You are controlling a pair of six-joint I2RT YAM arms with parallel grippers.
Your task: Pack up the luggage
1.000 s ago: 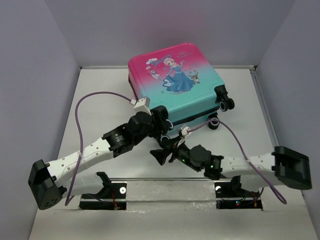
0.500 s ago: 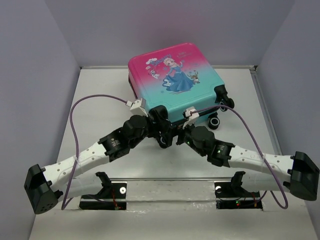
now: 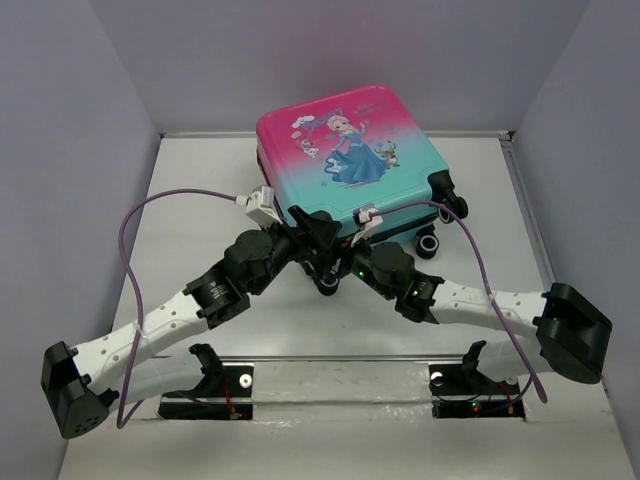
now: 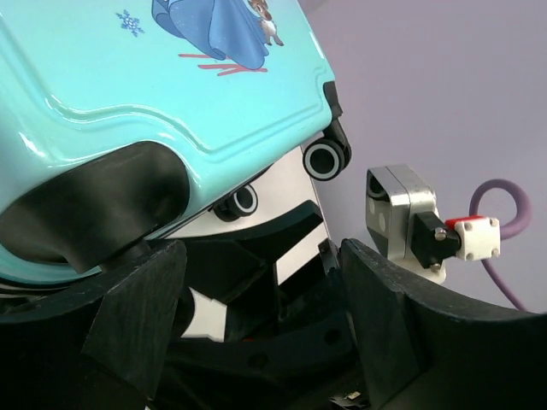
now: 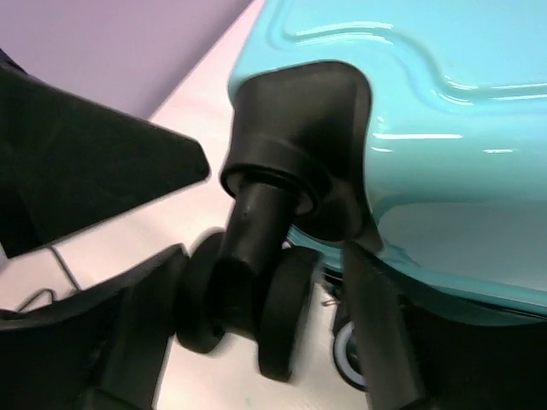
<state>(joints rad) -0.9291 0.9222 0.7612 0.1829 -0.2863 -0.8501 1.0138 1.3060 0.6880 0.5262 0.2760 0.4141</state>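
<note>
Right claw [image 5: 261,256] stands wide open astride the black twin wheel [image 5: 244,320] at the nearest corner of the pink-to-teal hard-shell luggage [image 3: 350,165], gripping nothing, probably to pull it. Left claw [image 4: 261,252], also open and empty, sits beside the same corner. Luggage lies shut at the far middle of the grey table [image 3: 190,190]; room is free on its left.

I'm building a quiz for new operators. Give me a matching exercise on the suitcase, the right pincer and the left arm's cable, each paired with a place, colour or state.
Column 1
1. luggage
2. right pincer
3. left arm's cable

Column 2
a. open, with a caster wheel between its fingers
b. purple, arching in a loop
c. lying flat, princess print up

Pairs: 1-c; 2-a; 3-b
</note>
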